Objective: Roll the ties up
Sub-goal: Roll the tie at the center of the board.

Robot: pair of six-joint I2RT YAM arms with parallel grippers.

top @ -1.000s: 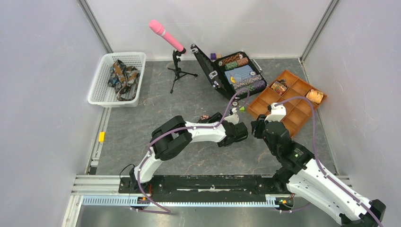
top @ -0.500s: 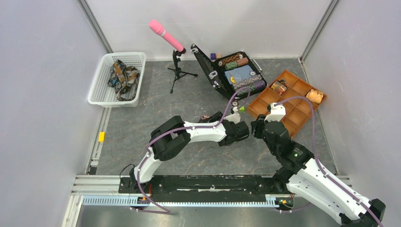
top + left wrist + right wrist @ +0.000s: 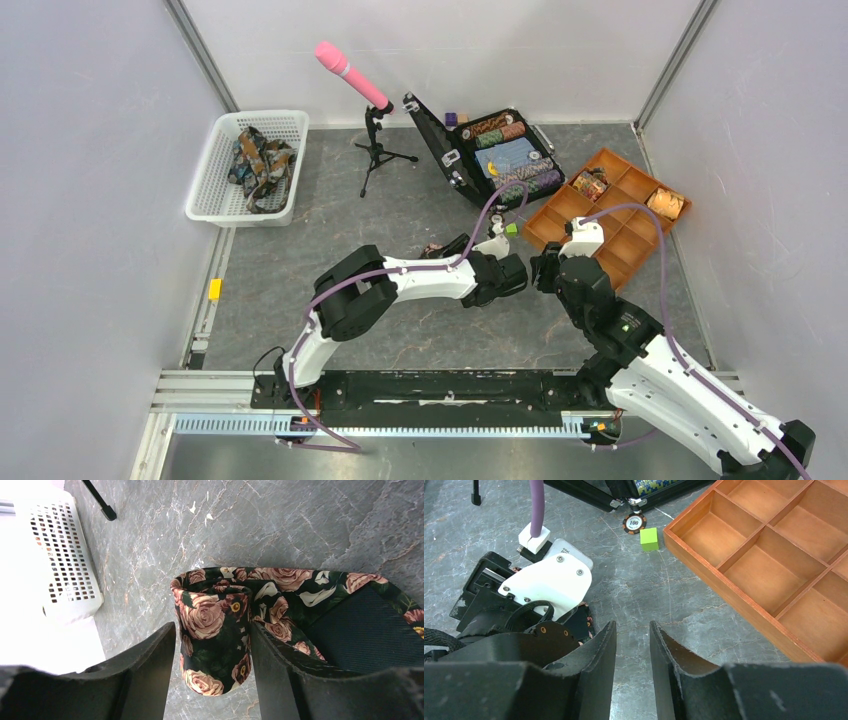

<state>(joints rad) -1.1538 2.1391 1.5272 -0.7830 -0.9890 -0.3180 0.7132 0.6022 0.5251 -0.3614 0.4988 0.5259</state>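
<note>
While the left end effector (image 3: 213,635) clamps a tie (image 3: 207,612), the right one (image 3: 632,630) gapes near a "100" chip (image 3: 634,523).

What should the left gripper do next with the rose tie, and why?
Probably roll the coil one more turn: the left gripper holds the rose tie only partly rolled, and its unrolled tail lies flat to the right.

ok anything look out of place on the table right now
A single poker chip marked 100 lies loose on the table beside a small green cube, between the open case and the corner of the wooden tray, while the rest of the chips sit stacked in the case. Nothing else looks spilled or damaged.
</note>
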